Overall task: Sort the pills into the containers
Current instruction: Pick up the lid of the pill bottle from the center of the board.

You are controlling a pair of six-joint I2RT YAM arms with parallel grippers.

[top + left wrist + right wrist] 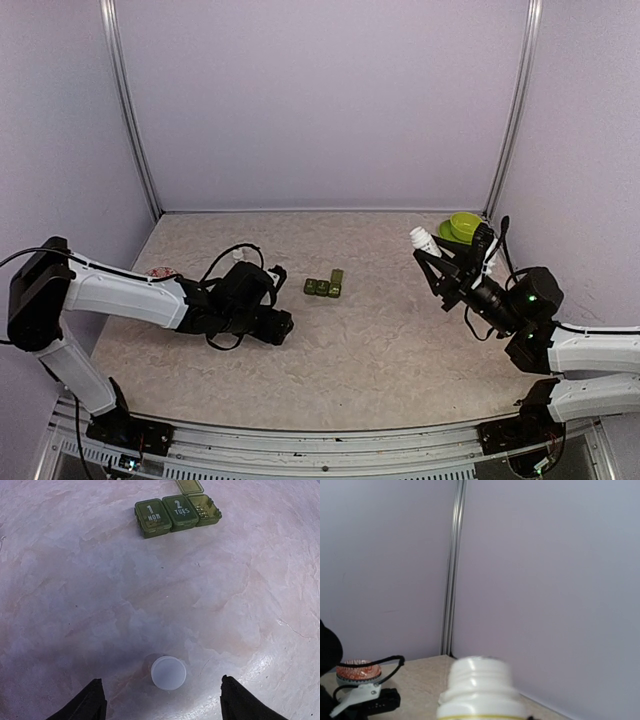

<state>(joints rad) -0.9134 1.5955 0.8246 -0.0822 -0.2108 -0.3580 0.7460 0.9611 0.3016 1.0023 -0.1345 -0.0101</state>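
Observation:
The containers [175, 512] lie ahead of my left gripper: a dark green strip with the lids marked MON and TUES shut and the third compartment [206, 507] open with pills inside. In the top view the containers [324, 287] sit mid-table. My left gripper [160, 680] hovers low and open over a white cap [168, 672], which lies flat on the table between the fingers without touching them. My right gripper [436, 256] is raised at the right, shut on a white pill bottle [480, 692] whose threaded neck is uncapped.
A lime-green bowl [463, 227] on a saucer stands in the back right corner behind the right arm. A small reddish dish [160, 272] sits at the left beside the left arm, whose cables loop over the table. Walls close the back and both sides.

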